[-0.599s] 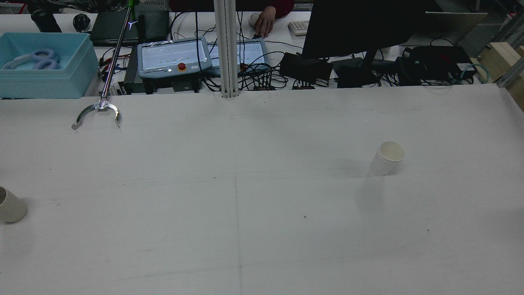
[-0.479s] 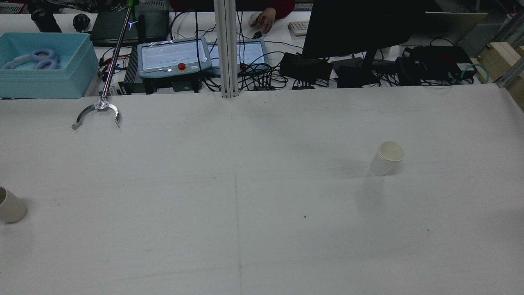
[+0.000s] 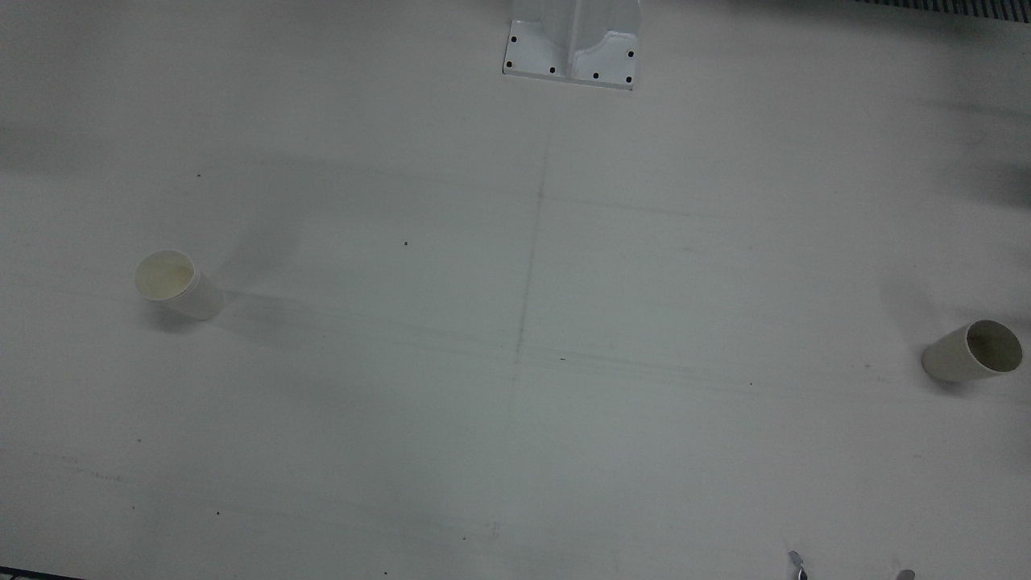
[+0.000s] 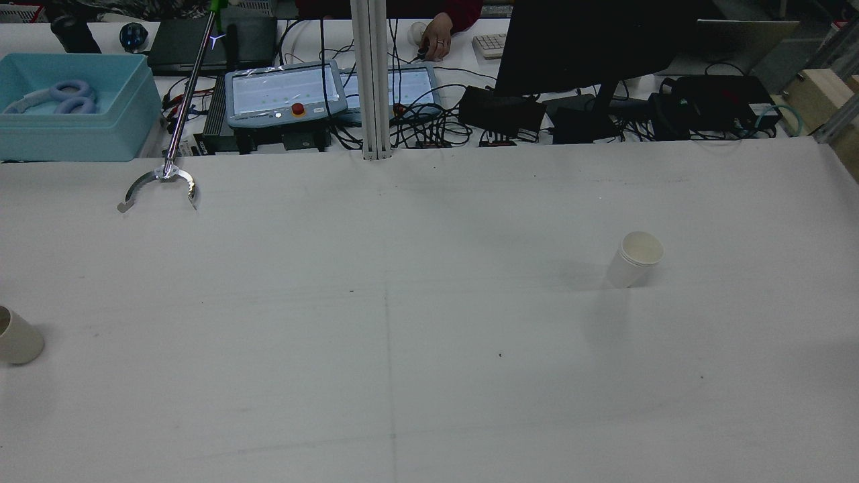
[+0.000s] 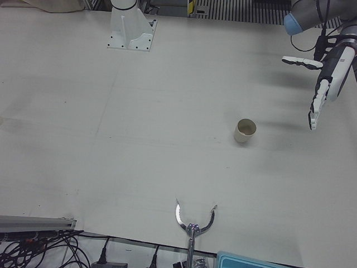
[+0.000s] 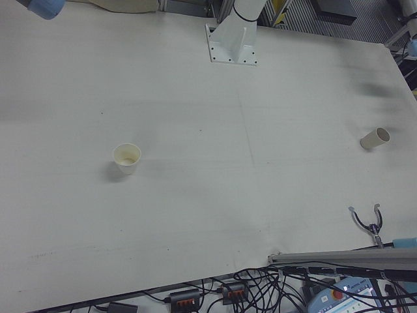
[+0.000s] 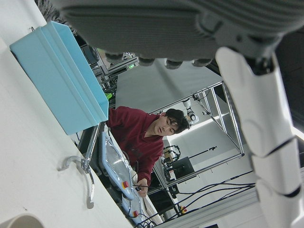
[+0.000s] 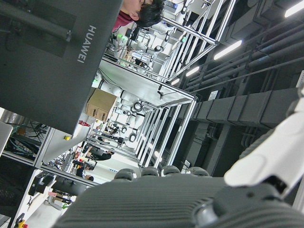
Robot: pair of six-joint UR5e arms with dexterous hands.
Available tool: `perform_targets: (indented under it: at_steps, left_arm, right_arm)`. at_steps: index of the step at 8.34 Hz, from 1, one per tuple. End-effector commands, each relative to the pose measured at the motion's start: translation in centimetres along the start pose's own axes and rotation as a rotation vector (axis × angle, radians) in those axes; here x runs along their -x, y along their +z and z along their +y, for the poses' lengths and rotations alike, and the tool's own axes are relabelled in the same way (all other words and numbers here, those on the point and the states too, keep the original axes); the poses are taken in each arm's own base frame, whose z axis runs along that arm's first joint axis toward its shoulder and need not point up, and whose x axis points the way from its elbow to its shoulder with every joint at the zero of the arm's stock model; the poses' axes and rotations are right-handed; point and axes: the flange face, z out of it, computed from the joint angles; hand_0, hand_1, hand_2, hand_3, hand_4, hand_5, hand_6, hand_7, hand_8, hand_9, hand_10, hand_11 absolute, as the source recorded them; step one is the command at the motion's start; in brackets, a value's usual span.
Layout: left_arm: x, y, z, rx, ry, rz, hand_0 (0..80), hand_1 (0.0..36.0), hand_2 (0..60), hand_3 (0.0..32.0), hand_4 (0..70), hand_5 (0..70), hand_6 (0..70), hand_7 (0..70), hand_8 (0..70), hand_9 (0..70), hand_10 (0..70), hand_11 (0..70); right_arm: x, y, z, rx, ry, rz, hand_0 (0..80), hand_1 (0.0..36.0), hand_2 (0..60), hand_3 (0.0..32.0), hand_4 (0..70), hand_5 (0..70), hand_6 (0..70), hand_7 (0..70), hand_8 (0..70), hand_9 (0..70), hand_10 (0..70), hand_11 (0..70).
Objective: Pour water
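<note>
Two white paper cups stand far apart on the white table. One cup [image 4: 634,258] is on my right half, also seen as cup [image 3: 173,283] and cup [image 6: 127,158]. The other cup [image 4: 17,339] is at the left edge, shown as cup [image 5: 244,130] and cup [image 3: 970,352]; its rim [image 7: 21,221] peeks into the left hand view. My left hand [image 5: 326,84] hovers open above the table, beside that cup and apart from it, fingers roughly level. Of my right hand only the palm [image 8: 166,199] and one straight finger show, with nothing in it.
A metal grabber tool [image 4: 161,181] lies at the table's far edge, claw [image 5: 194,219] toward the table. Behind it are a light blue box [image 4: 70,107], teach pendants [image 4: 285,94], cables and a dark monitor [image 4: 577,40]. A person's hand [image 4: 436,33] rests on the far desk. The arm pedestal [image 3: 573,48] stands midway along the table's edge.
My left hand and the person's hand on the far desk have shifted a little. Both cups and the grabber tool stay where they were.
</note>
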Motion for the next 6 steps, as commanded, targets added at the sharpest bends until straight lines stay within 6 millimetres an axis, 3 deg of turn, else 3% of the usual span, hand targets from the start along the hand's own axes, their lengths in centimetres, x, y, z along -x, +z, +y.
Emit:
perform_targets:
  at_steps: [1,2,3,4,5,6]
  left_arm:
    - [1.8,-4.8,-6.8,-0.156,-0.106,0.188,47.4,16.3,7.9,5.8,0.0,0.0,0.0,0.0,0.0,0.0,0.0,0.0]
    - [1.6,-3.7,-6.9,-0.156,-0.132,0.221,48.0,17.1,8.8,3.6,0.0,0.0,0.0,0.0,0.0,0.0,0.0,0.0]
    - [2.6,-4.5,-8.0,-0.183,-0.128,0.202,46.9,15.7,8.4,4.8,0.0,0.0,0.0,0.0,0.0,0.0,0.0,0.0]
    - [4.9,-6.4,-10.0,-0.194,-0.131,0.147,46.5,14.9,7.2,6.0,0.0,0.0,0.0,0.0,0.0,0.0,0.0,0.0]
    - [5.8,-6.4,-10.3,-0.182,-0.116,0.112,46.3,14.6,7.1,6.0,0.0,0.0,0.0,0.0,0.0,0.0,0.0,0.0]
    - [5.9,-4.8,-9.9,-0.155,-0.123,0.103,46.9,15.6,7.9,5.4,0.0,0.0,0.0,0.0,0.0,0.0,0.0,0.0]
  right_arm:
    - [1.5,1.8,1.8,0.015,0.028,-0.076,29.5,8.6,17.5,0.0,0.4,0.0,0.0,0.0,0.0,0.0,0.0,0.0]
    - [1.9,1.9,2.9,0.038,0.026,-0.081,32.2,9.0,17.5,0.0,1.2,0.0,0.3,0.0,0.0,0.0,0.0,0.0]
    - [2.8,1.2,4.4,0.065,-0.005,-0.097,29.2,8.6,17.6,0.0,1.2,0.0,0.0,0.0,0.0,0.0,0.0,0.0]
    - [1.8,-0.7,2.9,0.035,-0.024,-0.068,30.0,8.7,17.5,0.0,0.9,0.0,0.0,0.0,0.0,0.0,0.0,0.0]
    - [-0.2,-4.7,-0.4,-0.036,-0.043,-0.016,30.7,8.9,16.9,0.0,0.0,0.0,0.0,0.0,0.0,0.0,0.0,0.0]
    - [-1.0,-8.5,-1.6,-0.069,-0.058,0.024,31.0,9.5,16.8,0.0,0.0,0.0,0.0,0.0,0.0,0.0,0.0,0.0]
